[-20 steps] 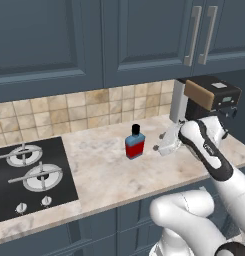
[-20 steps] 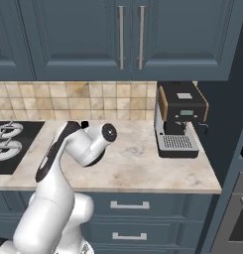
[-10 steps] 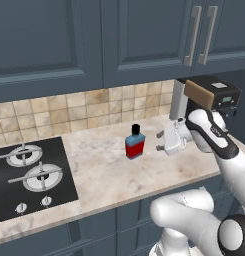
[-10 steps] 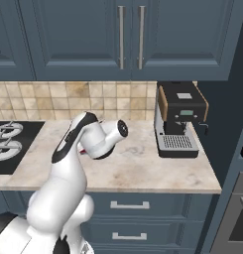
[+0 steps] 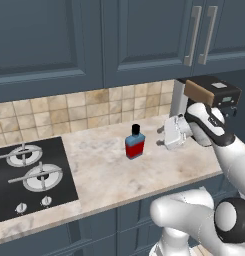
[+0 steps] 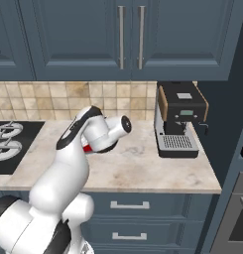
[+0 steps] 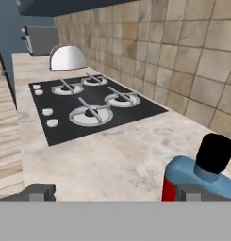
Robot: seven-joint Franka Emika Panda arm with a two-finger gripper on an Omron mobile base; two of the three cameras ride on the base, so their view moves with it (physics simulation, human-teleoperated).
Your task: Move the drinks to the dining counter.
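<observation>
Blue flat bottle (image 5: 135,143) stands upright left of the wide-open gripper (image 5: 159,136), so it should probably centre on it before closing.

Marble table (image 5: 109,175) below dark blue cabinets (image 5: 129,40); beige tiled backsplash (image 5: 84,107) behind; black stove (image 5: 29,175) at its left end.

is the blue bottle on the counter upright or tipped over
Upright: the blue bottle stands on its base on the marble counter, black cap on top, red label facing out.
</observation>
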